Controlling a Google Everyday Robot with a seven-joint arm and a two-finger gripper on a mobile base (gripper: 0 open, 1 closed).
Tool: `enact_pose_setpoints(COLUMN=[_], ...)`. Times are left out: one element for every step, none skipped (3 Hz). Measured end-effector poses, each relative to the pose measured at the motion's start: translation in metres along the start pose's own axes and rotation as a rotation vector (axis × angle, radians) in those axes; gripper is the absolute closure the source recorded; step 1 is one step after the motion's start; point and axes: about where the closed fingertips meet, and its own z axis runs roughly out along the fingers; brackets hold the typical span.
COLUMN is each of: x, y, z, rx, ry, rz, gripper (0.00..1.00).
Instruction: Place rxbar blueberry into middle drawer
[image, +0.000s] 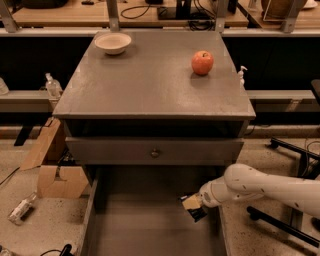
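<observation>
The middle drawer (145, 225) is pulled out below the cabinet, a long grey box with a plain floor. My white arm reaches in from the right. My gripper (194, 206) is over the drawer's right side, close to the right wall. It is opening at the rxbar blueberry (198, 214), a small dark packet with a pale patch. The packet is tilted just above the drawer floor.
A red apple (202, 62) and a pale bowl (113, 42) stand on the cabinet top (150, 85). A closed drawer front with a small knob (155, 152) is above the open drawer. A cardboard box (55, 170) and a bottle (20, 209) lie on the floor to the left.
</observation>
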Motion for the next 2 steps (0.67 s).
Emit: enact_pose_setpoints(x=[0.0004, 0.0009], y=[0.001, 0.002], z=[0.0014, 0.0028], rx=[-0.003, -0.005], ry=[0.002, 0.004], rz=[-0.001, -0.001], gripper=[0.16, 0.0])
